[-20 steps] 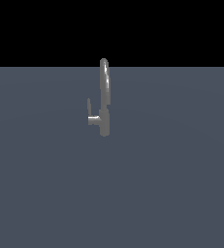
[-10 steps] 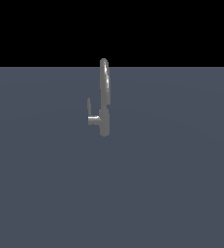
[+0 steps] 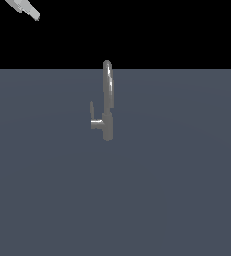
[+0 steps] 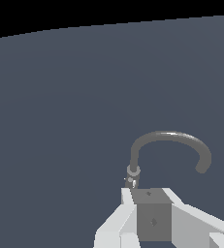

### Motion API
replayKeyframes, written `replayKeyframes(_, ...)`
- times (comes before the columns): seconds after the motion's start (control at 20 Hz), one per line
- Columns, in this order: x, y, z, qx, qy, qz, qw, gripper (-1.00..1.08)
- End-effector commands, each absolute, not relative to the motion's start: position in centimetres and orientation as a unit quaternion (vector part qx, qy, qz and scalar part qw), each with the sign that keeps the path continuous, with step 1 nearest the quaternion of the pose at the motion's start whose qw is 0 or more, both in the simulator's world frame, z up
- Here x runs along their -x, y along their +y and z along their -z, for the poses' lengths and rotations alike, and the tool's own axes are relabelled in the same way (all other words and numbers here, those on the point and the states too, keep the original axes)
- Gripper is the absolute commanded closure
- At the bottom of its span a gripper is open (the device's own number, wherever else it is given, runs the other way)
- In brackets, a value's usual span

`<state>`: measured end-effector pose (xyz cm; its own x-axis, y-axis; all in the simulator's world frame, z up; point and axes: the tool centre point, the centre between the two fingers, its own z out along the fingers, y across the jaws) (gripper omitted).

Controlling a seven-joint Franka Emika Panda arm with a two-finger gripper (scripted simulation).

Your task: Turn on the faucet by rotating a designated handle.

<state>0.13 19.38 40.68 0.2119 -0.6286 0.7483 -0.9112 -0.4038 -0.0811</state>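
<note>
The faucet (image 3: 107, 107) is a slim grey metal tap that stands upright in the middle of the dark grey floor, with a tall arched spout. Its handle (image 3: 96, 122) is a short stub on the exterior view's left of the body, ending in a thin lever that points up. My gripper (image 3: 31, 11) shows only as a pale piece in the top left corner of the exterior view, far above and apart from the faucet. In the wrist view the gripper (image 4: 150, 194) hangs above the faucet (image 4: 169, 139); I see no gap between its fingers and nothing held.
The flat dark grey floor (image 3: 187, 200) spreads all around the faucet. A black background lies behind it. Nothing else shows.
The gripper has come into the top left corner of the exterior view; earlier it was out of view. The faucet and its handle have not moved.
</note>
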Motion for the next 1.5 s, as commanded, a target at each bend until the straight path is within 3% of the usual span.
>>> replayKeyframes(0.0,-2.1,18.5,-37.1,-0.742,-0.528,-0.361,0.2,1.08)
replayKeyframes(0.35,-6.3,14.4,-26.9,-0.708,-0.579,-0.341,0.218,1.08)
replayKeyframes(0.75,-8.0,10.3,-18.7,-0.679,-0.621,-0.318,0.229,1.08)
replayKeyframes(1.05,-8.3,8.9,-16.1,-0.669,-0.635,-0.309,0.232,1.08)
replayKeyframes(1.45,-7.8,8.7,-16.0,-0.668,-0.636,-0.308,0.232,1.08)
